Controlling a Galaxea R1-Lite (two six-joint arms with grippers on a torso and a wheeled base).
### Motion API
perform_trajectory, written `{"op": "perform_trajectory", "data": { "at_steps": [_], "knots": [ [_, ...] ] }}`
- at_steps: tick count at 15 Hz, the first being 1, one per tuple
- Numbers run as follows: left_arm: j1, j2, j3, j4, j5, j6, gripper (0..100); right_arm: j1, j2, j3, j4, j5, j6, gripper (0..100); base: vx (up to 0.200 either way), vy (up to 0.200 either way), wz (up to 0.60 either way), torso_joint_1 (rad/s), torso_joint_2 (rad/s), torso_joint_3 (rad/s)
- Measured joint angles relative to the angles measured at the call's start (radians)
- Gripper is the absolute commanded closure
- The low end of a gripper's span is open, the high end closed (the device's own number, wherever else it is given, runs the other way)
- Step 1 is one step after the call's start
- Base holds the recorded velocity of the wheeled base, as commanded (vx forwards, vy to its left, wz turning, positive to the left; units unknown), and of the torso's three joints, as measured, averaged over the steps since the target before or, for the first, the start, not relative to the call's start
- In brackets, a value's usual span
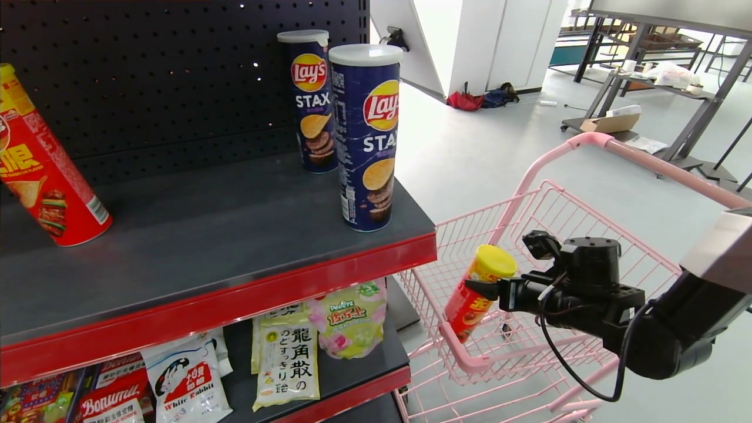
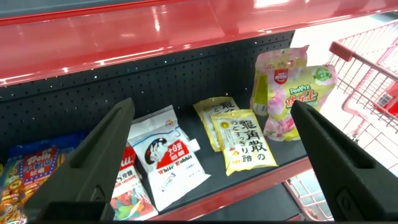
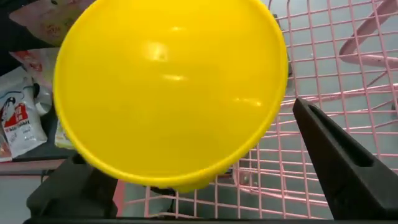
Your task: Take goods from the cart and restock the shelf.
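While right tool (image 1: 486,288) reaches for red can (image 1: 467,309) in cart (image 1: 590,140), blue cans (image 1: 365,135) on shelf (image 1: 205,235)

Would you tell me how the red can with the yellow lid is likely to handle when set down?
The red can looks rigid, so the right pincer probably won't crush it. Tall and narrow, it may tip if nudged; laid down, its round body would likely roll.

The head camera looks forward and down: shelf (image 1: 205,235) at ten o'clock, pink cart (image 1: 593,140) at four. The left wrist camera faces the lower tier's snack bags (image 2: 168,165) from nearby; the right wrist camera sits tight over the yellow-lidded can (image 3: 168,93). All three share those bags.
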Motion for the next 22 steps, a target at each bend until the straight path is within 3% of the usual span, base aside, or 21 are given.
{"op": "perform_trajectory", "data": {
  "at_steps": [8,9,18,22],
  "knots": [
    [0.0,0.0,0.0,0.0,0.0,0.001,0,0.038,0.062,-0.077,-0.001,-0.017,0.011,0,0.0,0.0,0.0,0.0,0.0,0.0],
    [0.0,0.0,0.0,-0.001,0.0,0.002,0,0.044,0.07,-0.087,-0.002,-0.025,0.016,100,0.0,0.0,0.0,0.0,0.0,0.0],
    [0.0,0.0,0.0,0.0,0.0,0.0,0,0.084,0.104,-0.1,-0.073,-0.091,0.049,100,0.0,0.0,0.0,0.0,0.0,0.0],
    [0.0,0.0,0.0,0.0,0.0,-0.001,0,0.055,-0.024,-0.135,0.02,-0.126,-0.014,100,0.0,0.0,0.0,0.0,0.0,0.0]
  ]
}}
